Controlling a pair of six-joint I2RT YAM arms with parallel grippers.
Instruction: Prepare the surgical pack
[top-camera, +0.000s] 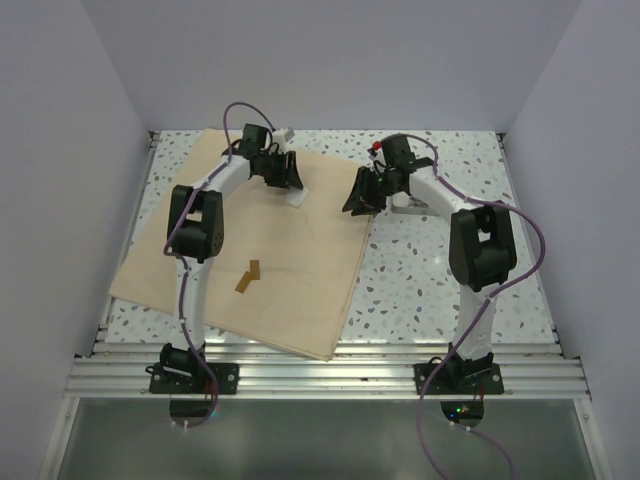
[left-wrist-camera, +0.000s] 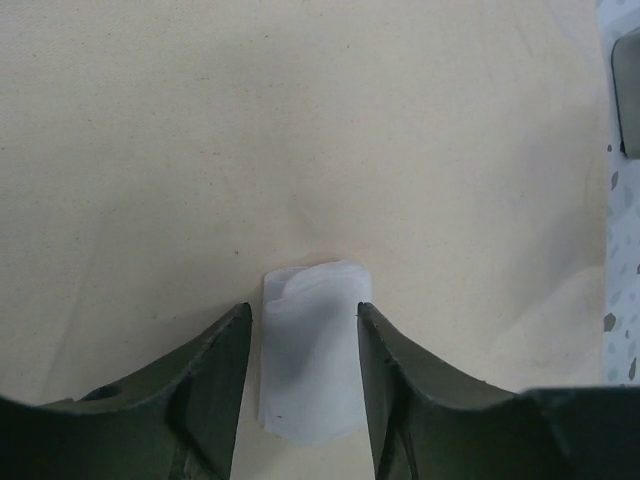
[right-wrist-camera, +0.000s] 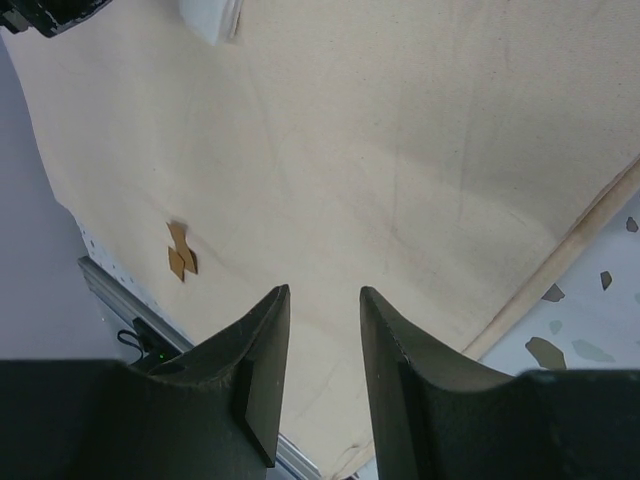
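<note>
- Because the pack is built up on its wrap, the fabric sheet (top-camera: 290, 250) lies spread flat on the tabletop (top-camera: 430, 290).
- White gauze (left-wrist-camera: 312, 365) rests on the sheet's far part between the parted fingers of the left hand (left-wrist-camera: 303, 312); cloth shows beside it, so I judge it lying free, not pinched.
- Right hand (right-wrist-camera: 322, 292) hovers near the sheet's right edge, partly open and empty, probably placed to fold it.
</note>
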